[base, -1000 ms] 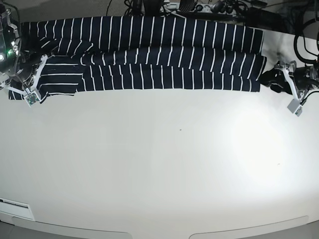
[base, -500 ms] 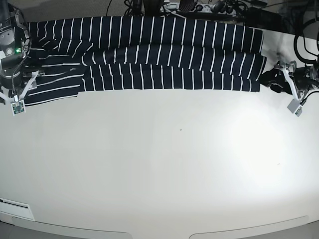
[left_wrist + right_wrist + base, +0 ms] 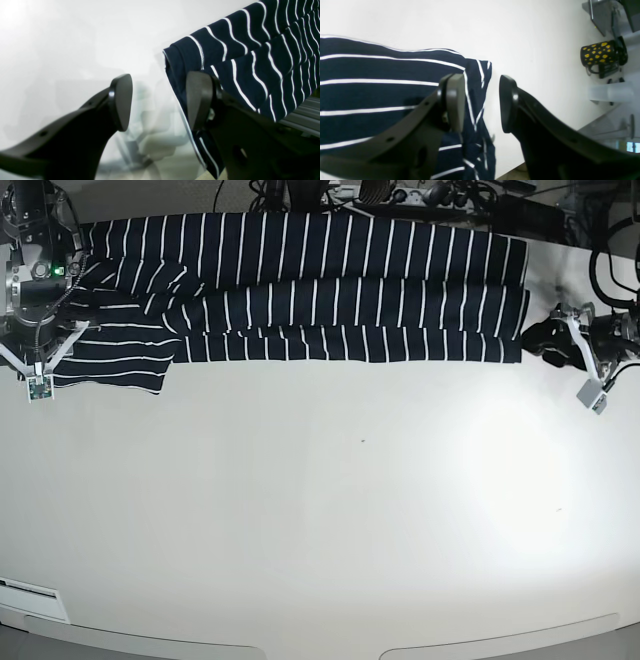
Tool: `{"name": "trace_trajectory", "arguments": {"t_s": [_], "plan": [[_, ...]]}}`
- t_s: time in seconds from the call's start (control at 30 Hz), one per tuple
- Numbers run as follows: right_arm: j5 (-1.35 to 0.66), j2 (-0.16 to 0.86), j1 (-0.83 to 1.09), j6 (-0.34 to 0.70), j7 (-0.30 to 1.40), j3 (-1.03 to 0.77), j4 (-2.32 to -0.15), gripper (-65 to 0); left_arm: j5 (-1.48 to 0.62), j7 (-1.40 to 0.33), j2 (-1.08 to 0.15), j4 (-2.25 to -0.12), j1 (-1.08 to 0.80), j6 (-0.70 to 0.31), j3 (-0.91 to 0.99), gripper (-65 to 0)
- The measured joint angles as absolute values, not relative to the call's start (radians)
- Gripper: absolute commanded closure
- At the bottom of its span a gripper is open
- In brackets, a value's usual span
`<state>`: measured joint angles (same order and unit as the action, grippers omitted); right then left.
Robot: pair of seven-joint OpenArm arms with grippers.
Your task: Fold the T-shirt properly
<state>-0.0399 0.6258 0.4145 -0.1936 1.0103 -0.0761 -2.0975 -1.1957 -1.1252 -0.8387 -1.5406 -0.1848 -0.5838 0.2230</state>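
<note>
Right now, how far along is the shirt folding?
Early on. Done: the T-shirt lies along the table's far edge, folded lengthwise into a long band. In hand: nothing is gripped; the left gripper and right gripper are both open, one at each end of the band, fingers beside the cloth. Left: one end looks rumpled, and the band has not yet been folded crosswise into a compact stack.

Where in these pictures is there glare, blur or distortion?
Base view: a bright glare patch on the table at right, and its edges bow as through a wide lens. Left wrist view: ghosted smear between the fingers, shirt stripes sharp. Right wrist view: table washed out, mug slightly soft.
</note>
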Motion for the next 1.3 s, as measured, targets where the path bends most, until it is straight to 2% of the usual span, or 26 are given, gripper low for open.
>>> {"name": "trace_trajectory", "arguments": {"t_s": [0.07,0.1,0.17,0.3,0.5,0.7,0.83,0.87,1.0,1.17,1.3], "plan": [[-0.162,0.628,0.414,-0.114,0.988,-0.076,-2.098,-22.2,-1.196,-1.125,-0.839,-1.541,-0.185,-0.583,0.223,-36.0],[-0.241,0.627,0.414,-0.07,0.968,-0.076,-2.099,-16.6,-1.196,-1.126,-0.839,-1.541,-0.185,-0.584,0.223,-36.0],[-0.364,0.625,0.414,0.0,0.956,-0.076,-2.103,0.0,-1.196,-1.125,-0.839,-1.541,-0.185,-0.584,0.223,-36.0],[-0.573,0.626,0.414,0.202,0.945,-0.076,-2.104,0.0,-1.194,-1.125,-0.836,-1.541,-0.168,-0.584,0.223,-36.0],[-0.676,0.596,0.451,0.35,0.956,-0.076,-2.104,0.0,-1.17,-1.116,-0.836,-1.541,-0.112,-0.579,0.25,-36.0],[-0.567,0.535,0.505,0.354,0.902,-0.081,-1.989,0.0,-1.17,-1.106,-0.831,-1.541,-0.11,-0.561,0.309,-36.0],[-0.58,0.5,0.492,0.371,0.813,-0.089,-1.902,0.0,-1.171,-1.103,-0.778,-1.541,-0.11,-0.529,0.386,-36.0],[-0.572,0.494,0.493,0.346,0.806,-0.089,-1.901,0.0,-1.174,-1.103,-0.759,-1.541,-0.11,-0.523,0.412,-36.0],[-0.44,0.442,0.466,0.141,0.792,-0.082,-1.904,0.0,-1.264,-1.168,-0.682,-1.539,-0.108,-0.504,0.521,-36.0],[-0.241,0.374,0.451,-0.067,0.812,-0.087,-1.903,0.0,-1.303,-1.187,-0.625,-1.539,-0.165,-0.505,0.559,-36.0],[-0.19,0.327,0.453,-0.091,0.84,-0.087,-1.932,0.0,-1.316,-1.205,-0.575,-1.536,-0.226,-0.504,0.562,-36.0]]}}
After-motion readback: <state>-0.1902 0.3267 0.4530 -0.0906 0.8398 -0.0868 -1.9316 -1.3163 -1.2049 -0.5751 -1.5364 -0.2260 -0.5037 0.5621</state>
